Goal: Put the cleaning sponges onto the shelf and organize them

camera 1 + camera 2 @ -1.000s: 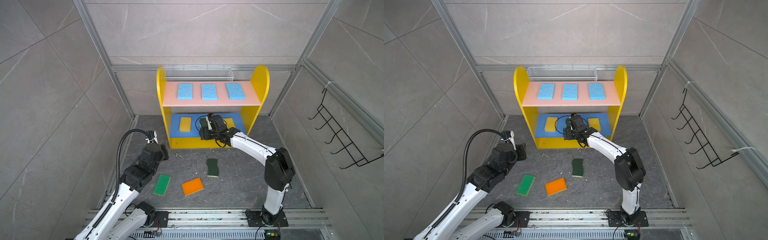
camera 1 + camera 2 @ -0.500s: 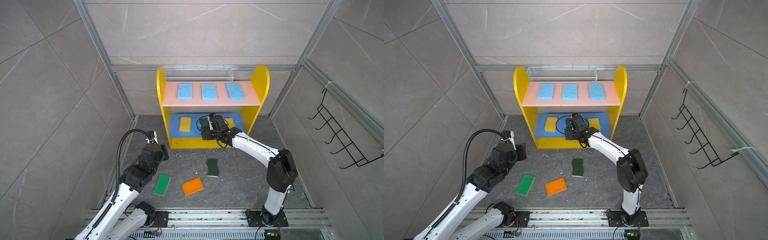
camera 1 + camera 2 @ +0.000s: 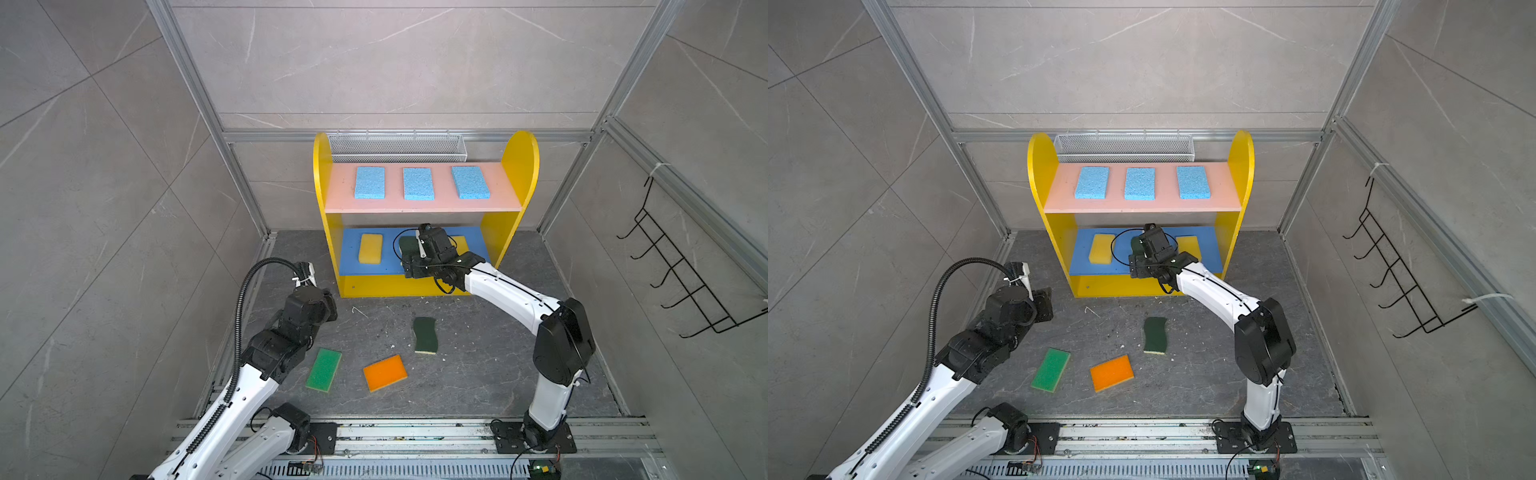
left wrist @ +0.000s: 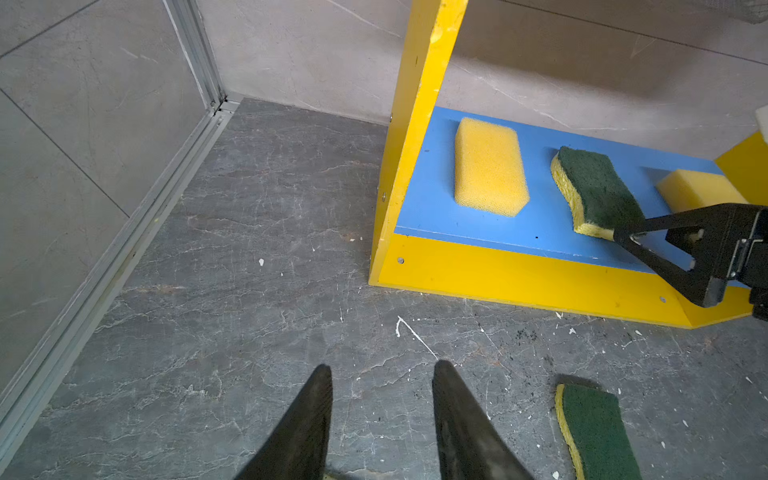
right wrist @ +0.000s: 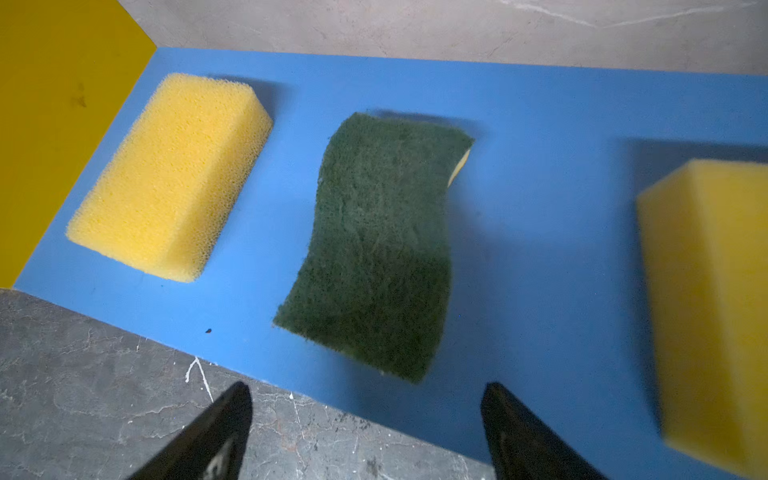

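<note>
The shelf point(image 3: 505, 198) stands at the back wall. Three light blue sponges point(image 3: 418, 183) lie in a row on its pink board. The blue board point(image 5: 540, 124) carries a yellow sponge point(image 5: 174, 174), a dark-green wavy sponge point(image 5: 382, 245) in the middle and a second yellow sponge point(image 5: 706, 299). My right gripper point(image 5: 368, 388) is open at the blue board's front edge, just short of the dark-green sponge and holding nothing. On the floor lie another dark-green sponge point(image 3: 425, 335), an orange one point(image 3: 385, 372) and a bright green one point(image 3: 323, 369). My left gripper point(image 4: 383, 365) hangs open over bare floor.
A silver wire-mesh basket point(image 3: 397, 147) sits behind the shelf's top. A black wire hook rack point(image 3: 681, 282) hangs on the right wall. Metal frame posts point(image 3: 245, 199) line the corners, and a rail point(image 3: 415, 432) runs along the front by the arm bases.
The right gripper's jaws have spread a little wider and it has barely shifted in front of the blue board. The left arm has not moved.
</note>
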`<move>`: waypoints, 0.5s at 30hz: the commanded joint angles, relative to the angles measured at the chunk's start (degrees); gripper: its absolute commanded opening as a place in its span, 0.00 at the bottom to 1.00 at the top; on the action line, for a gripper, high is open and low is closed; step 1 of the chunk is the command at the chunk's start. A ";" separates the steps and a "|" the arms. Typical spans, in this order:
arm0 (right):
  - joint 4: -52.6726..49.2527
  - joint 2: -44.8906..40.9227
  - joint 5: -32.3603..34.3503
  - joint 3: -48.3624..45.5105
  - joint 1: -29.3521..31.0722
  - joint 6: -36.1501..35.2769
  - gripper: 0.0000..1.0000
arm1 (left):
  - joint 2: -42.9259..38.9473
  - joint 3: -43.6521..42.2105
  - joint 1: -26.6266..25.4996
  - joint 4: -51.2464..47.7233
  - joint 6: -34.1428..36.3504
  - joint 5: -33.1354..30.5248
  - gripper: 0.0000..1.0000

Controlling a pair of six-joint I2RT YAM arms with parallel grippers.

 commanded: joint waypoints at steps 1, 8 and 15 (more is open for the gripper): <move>-0.23 1.79 -0.62 2.14 0.59 0.02 0.90 | -0.46 1.54 0.36 0.07 2.04 -2.20 0.43; -1.95 4.29 2.35 3.78 1.12 0.80 0.92 | -0.07 1.49 0.36 0.08 2.26 -2.12 0.43; -2.48 5.93 4.31 4.82 1.36 1.94 0.92 | -0.39 1.47 0.41 0.04 2.61 -2.67 0.43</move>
